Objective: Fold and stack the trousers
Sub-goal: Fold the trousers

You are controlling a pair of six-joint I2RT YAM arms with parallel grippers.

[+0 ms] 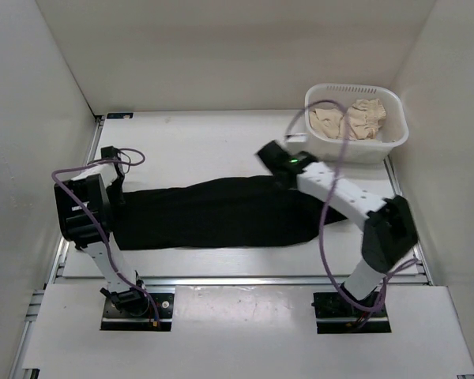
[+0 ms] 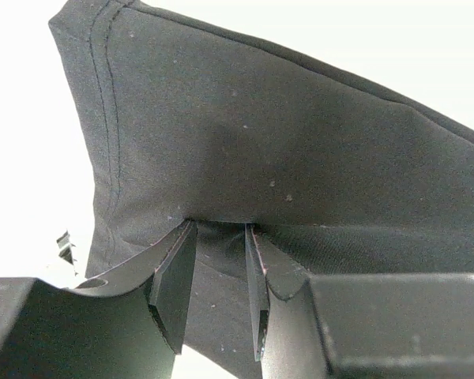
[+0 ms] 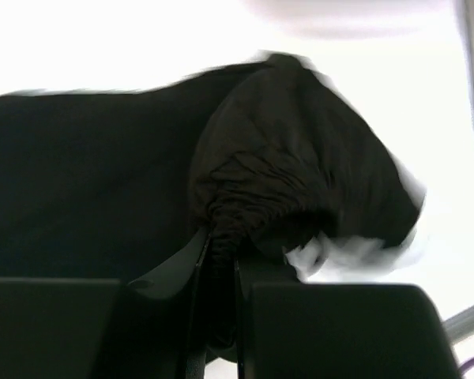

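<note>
The black trousers (image 1: 221, 213) lie stretched left to right across the white table. My left gripper (image 1: 116, 192) is at their left end, and in the left wrist view it (image 2: 220, 227) is part open around a fold of the fabric (image 2: 284, 142) near a stitched hem. My right gripper (image 1: 267, 155) is at the far right corner of the trousers. In the right wrist view it (image 3: 221, 237) is shut on the gathered waistband (image 3: 261, 205), which bunches up above the jaws.
A white basket (image 1: 349, 148) holding beige garments (image 1: 351, 118) stands at the back right, just behind my right arm. White walls close in the table on the left, back and right. Purple cables loop off both arms.
</note>
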